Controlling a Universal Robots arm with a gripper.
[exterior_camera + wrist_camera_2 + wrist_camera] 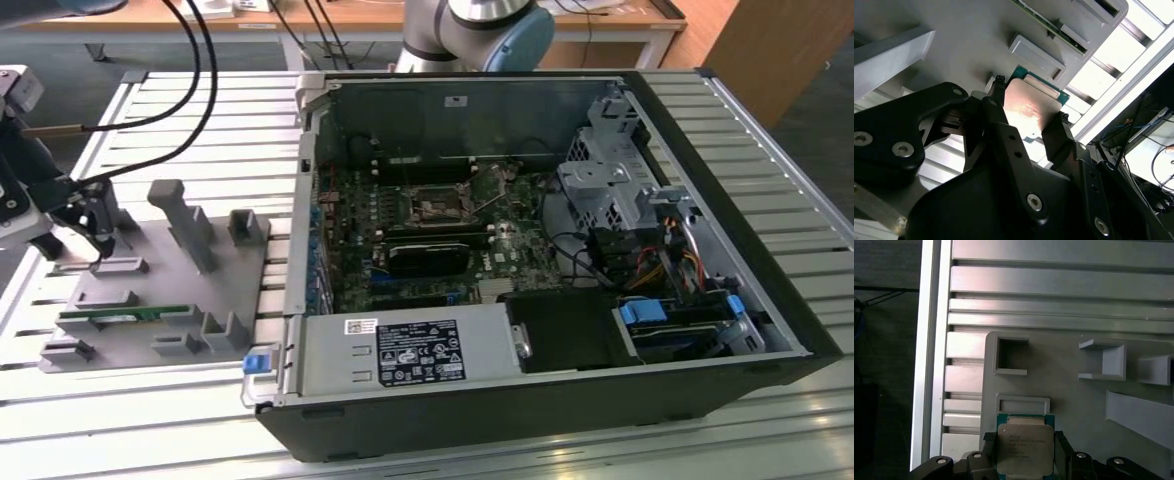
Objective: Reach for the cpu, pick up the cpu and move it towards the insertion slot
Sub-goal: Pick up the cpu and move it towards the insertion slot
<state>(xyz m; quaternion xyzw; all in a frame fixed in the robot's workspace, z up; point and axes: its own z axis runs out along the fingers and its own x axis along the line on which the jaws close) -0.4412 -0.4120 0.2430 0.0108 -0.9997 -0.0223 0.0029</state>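
Tool (1030, 102), black and two-fingered, closed on the cpu (1029, 112), a small flat square chip with a silvery metal top and a thin green rim. One finger against each of two opposite edges in both wrist views. Pinched, by the look of it, not merely flanked.

Chip low over the flat grey plastic fixture (1064, 395), just beside a shallow rectangular frame (1022, 404) moulded into it. No telling whether clear of the surface or resting on it.

In the exterior view, tool (100, 245) down at a corner of that fixture, on the exterior view's left, over the slatted aluminium table (147, 400). Insertion slot (434, 207), a square silvery-framed socket with a dark centre, on the motherboard inside the open black computer case (534, 420). Well apart from the chip, toward the exterior view's right.

Judged so: reach done, grasp made or all but made. Lift not shown, and the whole carry toward the socket left.

Long green memory stick (114, 317) lying on the fixture, untouched.
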